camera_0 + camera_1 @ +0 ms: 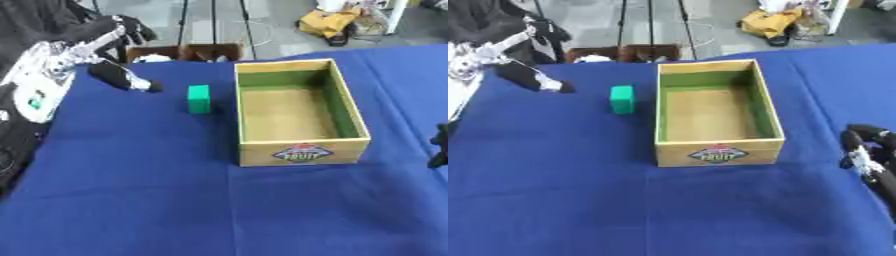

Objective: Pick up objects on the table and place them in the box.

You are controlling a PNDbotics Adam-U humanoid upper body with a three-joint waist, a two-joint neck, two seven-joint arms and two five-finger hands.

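One green block (199,98) upright on blue cloth (131,190), left of wooden box (302,152); left hand (122,76) far-left, right hand (866,150) right, fingers unreadable on both.

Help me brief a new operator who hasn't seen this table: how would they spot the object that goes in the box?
Find the wooden box with the fruit label, standing open on the blue tablecloth. Just to its left, apart from its wall, stands a small green block. It is the only loose green thing on the cloth; the robot's left hand, black, is farther left.
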